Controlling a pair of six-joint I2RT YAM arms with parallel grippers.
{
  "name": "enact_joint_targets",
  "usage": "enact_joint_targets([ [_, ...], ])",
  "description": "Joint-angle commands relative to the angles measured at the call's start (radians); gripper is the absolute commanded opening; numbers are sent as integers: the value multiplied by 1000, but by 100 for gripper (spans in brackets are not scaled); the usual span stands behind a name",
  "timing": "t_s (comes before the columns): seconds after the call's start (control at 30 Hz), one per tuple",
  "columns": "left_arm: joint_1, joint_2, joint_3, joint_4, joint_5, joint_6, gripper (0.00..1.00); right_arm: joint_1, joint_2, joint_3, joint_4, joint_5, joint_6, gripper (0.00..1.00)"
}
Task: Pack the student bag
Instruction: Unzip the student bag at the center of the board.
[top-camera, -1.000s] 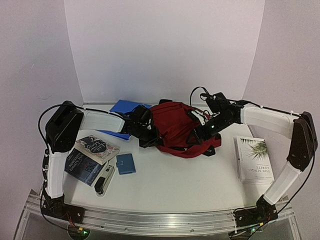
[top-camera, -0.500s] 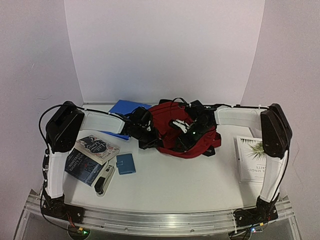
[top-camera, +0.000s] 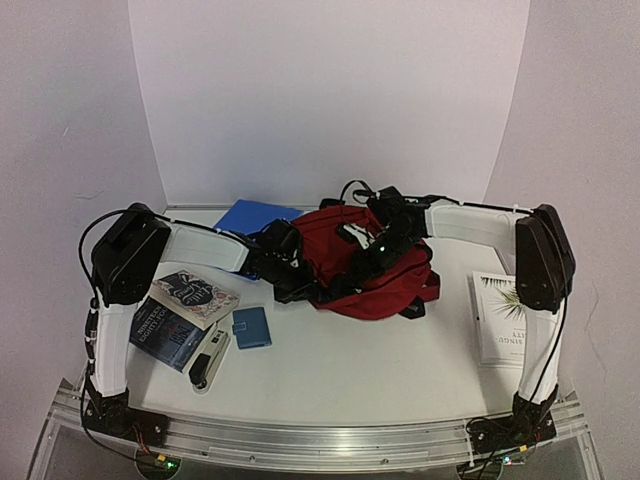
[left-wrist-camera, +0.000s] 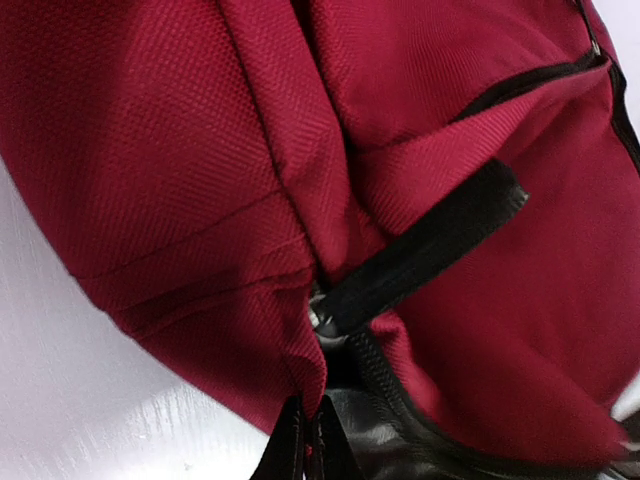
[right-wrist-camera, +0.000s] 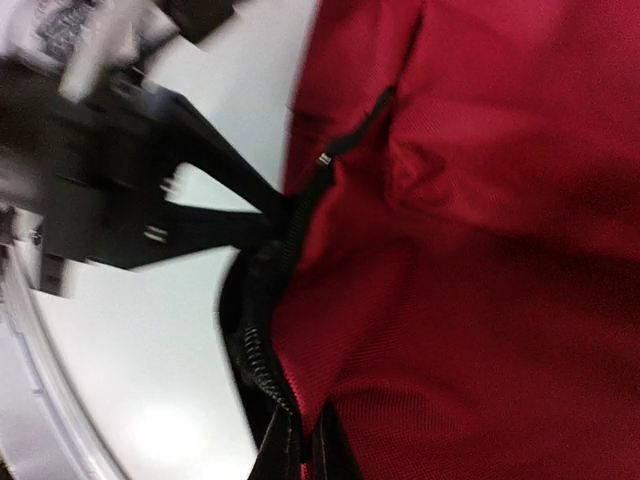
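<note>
The student bag (top-camera: 385, 280), dark red with black straps, lies at the middle of the table. My left gripper (top-camera: 297, 287) is at its left edge; in the left wrist view the gripper (left-wrist-camera: 305, 452) is shut on a fold of red fabric beside the black zipper (left-wrist-camera: 385, 375). My right gripper (top-camera: 352, 264) reaches over the bag's top from the right. In the right wrist view that gripper (right-wrist-camera: 300, 452) is shut on the red edge next to the zipper teeth (right-wrist-camera: 255, 365), facing the left gripper (right-wrist-camera: 283, 214).
A blue folder (top-camera: 248, 214) lies behind the left arm. Two books (top-camera: 195, 296) (top-camera: 163, 335), a small blue case (top-camera: 251, 327) and a black-and-white stapler (top-camera: 208, 362) sit at the left front. A white book (top-camera: 508, 318) lies at the right.
My right arm swung left over the bag and its jaws closed on the bag's edge by the zipper. The bag's top shifted slightly. The left gripper kept its hold.
</note>
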Motion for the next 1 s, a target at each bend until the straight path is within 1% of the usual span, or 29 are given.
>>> enact_joint_targets([
  [0.0,4,33,23,21,-22,-28,0,4,-140,46,-3,-275,105,0],
  [0.1,7,46,39,56,-21,-39,0,12,-160,-78,-4,-294,77,0],
  [0.17,10,45,28,97,-25,-54,1,14,-152,-189,-2,-246,-2,0],
  [0.27,18,33,-12,170,-18,-75,4,9,-79,-262,-2,-129,-76,0],
  [0.33,18,13,-51,237,-8,-72,6,-9,-14,-245,-2,-85,-82,0],
  [0.43,18,-27,-116,307,1,-53,9,-42,69,-181,-2,-76,-43,0],
  [0.53,19,-74,-161,342,7,-14,13,-48,85,-127,0,-83,-28,0],
  [0.73,16,-146,-193,343,47,62,31,-47,41,-81,-2,-128,-8,16],
  [0.77,16,-164,-211,363,54,65,36,-48,29,-77,-3,-141,0,19],
  [0.83,15,-197,-239,387,57,68,42,-50,-4,-74,-7,-172,20,27],
  [0.9,13,-225,-254,382,59,76,45,-51,-51,-79,-9,-177,29,30],
  [0.97,9,-246,-250,338,55,103,47,-51,-122,-94,-12,-153,19,41],
])
